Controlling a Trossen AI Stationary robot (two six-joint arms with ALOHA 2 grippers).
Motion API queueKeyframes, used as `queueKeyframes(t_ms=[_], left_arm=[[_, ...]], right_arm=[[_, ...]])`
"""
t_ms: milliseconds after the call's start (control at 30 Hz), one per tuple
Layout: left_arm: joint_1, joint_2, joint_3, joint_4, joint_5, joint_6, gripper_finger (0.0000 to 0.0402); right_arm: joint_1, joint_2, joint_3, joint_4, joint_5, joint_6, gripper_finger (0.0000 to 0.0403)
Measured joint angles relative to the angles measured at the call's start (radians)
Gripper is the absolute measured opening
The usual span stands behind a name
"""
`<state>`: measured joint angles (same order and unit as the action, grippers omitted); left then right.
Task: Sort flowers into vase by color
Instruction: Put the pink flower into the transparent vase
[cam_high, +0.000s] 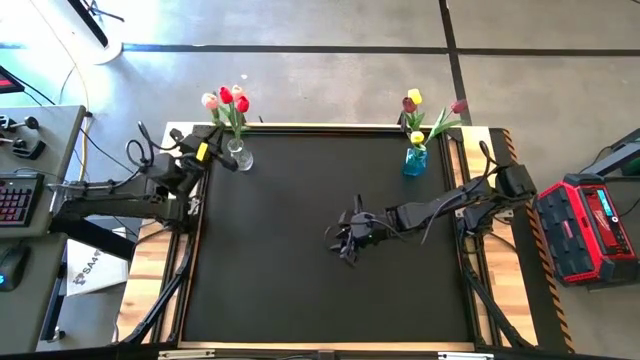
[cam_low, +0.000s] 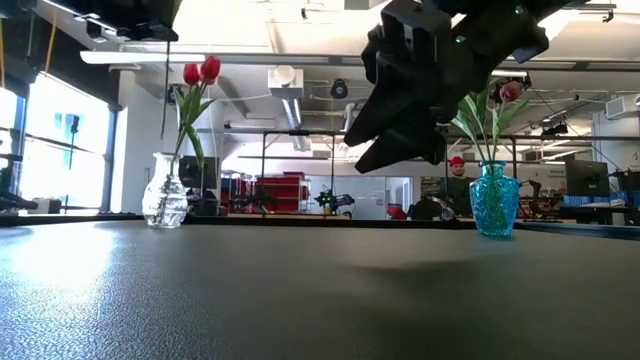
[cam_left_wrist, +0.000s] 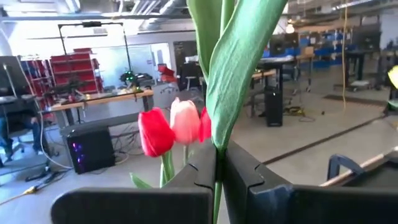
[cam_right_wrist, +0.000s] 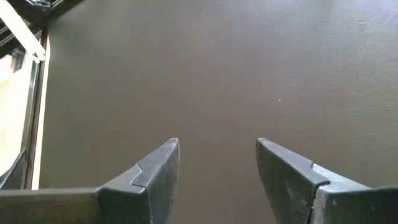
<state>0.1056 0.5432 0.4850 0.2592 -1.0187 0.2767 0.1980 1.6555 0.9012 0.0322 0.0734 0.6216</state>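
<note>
Looking straight down in the high view, almost all the flowers already stand in vases. A clear glass vase (cam_high: 238, 156) at the upper left of the frame holds the red and pink tulips (cam_high: 228, 100), and a blue vase (cam_high: 415, 160) at the upper right holds the yellow and maroon tulips (cam_high: 416, 112). The black tabletop (cam_high: 300, 270) between them shows no loose stems. The left end effector (cam_high: 208, 146) sits just beside the clear vase, and the right end effector (cam_high: 350, 236) hangs over the middle of the frame.

At table height in the low view, the clear vase stands at the left with red heads (cam_low: 201, 71) up, the blue vase (cam_low: 494, 201) at the right, and the right end effector (cam_low: 400, 140) hangs dark at upper centre. A person in a red cap (cam_low: 456, 161) sits far behind.

Seen from the left wrist view, the left end effector (cam_left_wrist: 219, 180) is clenched on a green stem (cam_left_wrist: 219, 74) with a broad leaf, and the red and pink heads (cam_left_wrist: 174, 127) lie close beyond it.

Seen from the right wrist view, the right end effector (cam_right_wrist: 217, 171) is released and empty above bare tabletop.

My judgement is that the sort is nearly complete: only the stem in the left grip remains to be let go into the clear vase.
</note>
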Motion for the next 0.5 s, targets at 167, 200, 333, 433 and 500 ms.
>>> queueKeyframes(t_ms=[167,200,333,433,500], left_arm=[[0.106,0.022,0.0,0.0,0.072,-0.045,0.0],[0.121,0.027,0.0,-0.003,0.091,-0.058,0.0],[0.163,0.05,0.0,-0.043,0.132,-0.106,0.0],[0.191,0.077,-0.011,-0.067,0.13,-0.141,0.0],[0.209,0.088,-0.031,-0.075,0.128,-0.149,0.0]], right_arm=[[0.008,0.0,0.0,-0.001,0.001,0.0,0.0199],[0.011,0.0,0.0,-0.001,0.001,0.0,0.0199],[0.015,0.0,0.0,-0.006,0.0,-0.002,0.0199],[0.014,0.0,0.0,-0.006,0.002,-0.011,0.0199],[0.014,0.0,0.0,-0.007,0.003,-0.012,0.0199]])
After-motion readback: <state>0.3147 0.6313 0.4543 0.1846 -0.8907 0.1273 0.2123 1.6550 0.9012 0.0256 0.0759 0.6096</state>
